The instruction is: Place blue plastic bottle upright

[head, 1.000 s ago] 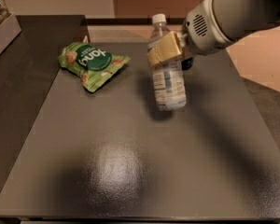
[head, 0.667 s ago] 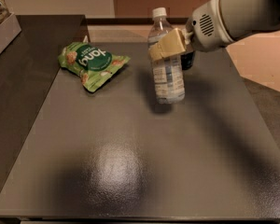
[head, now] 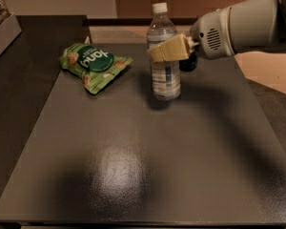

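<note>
Firmly closed around the shoulder of the blue plastic bottle (head: 165, 80), the robot's pincer (head: 163, 50) reaches in from the frame's right. One tan finger (head: 174, 49) lies across the bottle's front, while its partner is hidden behind. The bottle stands upright in that grip, with its white cap (head: 159, 7) above the pincer and its base above the dark tabletop (head: 133, 175). A green snack bag (head: 94, 65) lies flat well away from the pincer, toward the frame's left and apart from the bottle. Glare marks the tabletop nearer the camera than the pincer.
</note>
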`<control>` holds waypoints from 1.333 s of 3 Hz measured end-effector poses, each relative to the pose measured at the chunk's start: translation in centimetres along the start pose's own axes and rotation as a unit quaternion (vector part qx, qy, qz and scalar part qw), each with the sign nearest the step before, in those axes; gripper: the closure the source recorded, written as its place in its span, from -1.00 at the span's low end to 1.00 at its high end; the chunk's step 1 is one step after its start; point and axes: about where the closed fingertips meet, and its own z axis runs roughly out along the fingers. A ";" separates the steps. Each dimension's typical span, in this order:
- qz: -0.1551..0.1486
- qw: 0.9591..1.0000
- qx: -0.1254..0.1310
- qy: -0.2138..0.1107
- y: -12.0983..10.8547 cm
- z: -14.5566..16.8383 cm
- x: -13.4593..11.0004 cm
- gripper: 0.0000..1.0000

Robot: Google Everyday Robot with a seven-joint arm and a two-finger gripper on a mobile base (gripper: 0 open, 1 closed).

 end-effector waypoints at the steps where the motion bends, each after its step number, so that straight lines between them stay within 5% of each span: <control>1: -0.044 0.998 -0.001 -0.052 1.4 -0.5 -0.2 1.00; 4: -0.142 0.984 0.002 -0.111 0.3 -0.9 4.2 1.00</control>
